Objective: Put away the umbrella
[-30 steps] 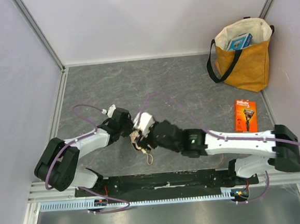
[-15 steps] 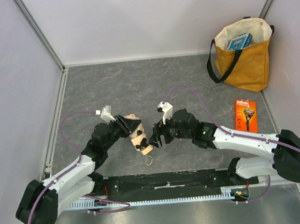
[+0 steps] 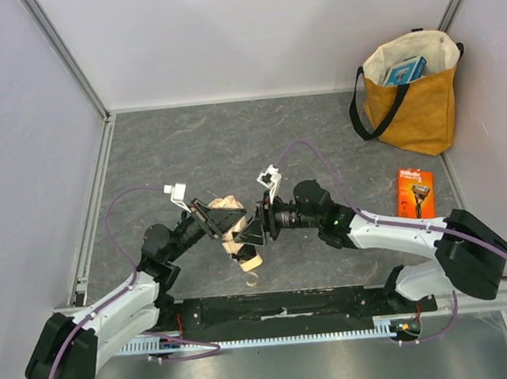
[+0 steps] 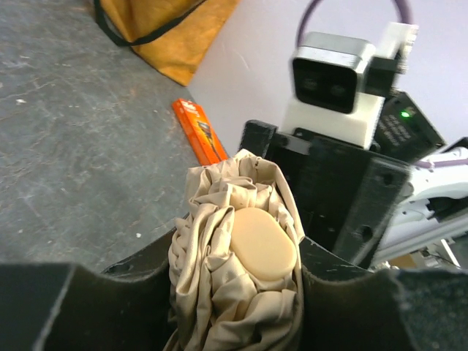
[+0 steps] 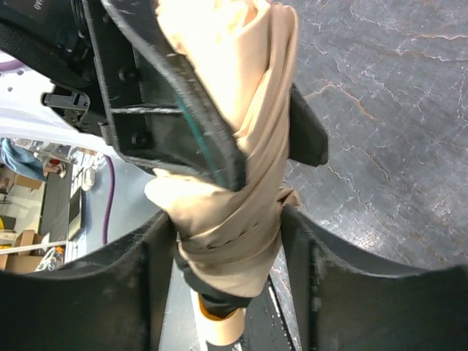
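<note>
The umbrella, a folded roll of pale beige fabric, hangs above the table between both arms. My left gripper is shut on its upper part. In the left wrist view the fabric and the tan end cap fill the space between the left gripper's black jaws. My right gripper comes in from the right, and its jaws are closing around the umbrella's lower part, just above the wooden handle. The handle points toward the near edge, its cord loop dangling below.
A mustard-yellow tote bag with black straps stands at the back right against the wall, a blue box inside it. An orange razor pack lies flat on the grey table in front of the bag. White walls enclose the table.
The right gripper closed partway around the umbrella's lower part. The left arm shifted and kept hold, with the umbrella now slightly farther right.
</note>
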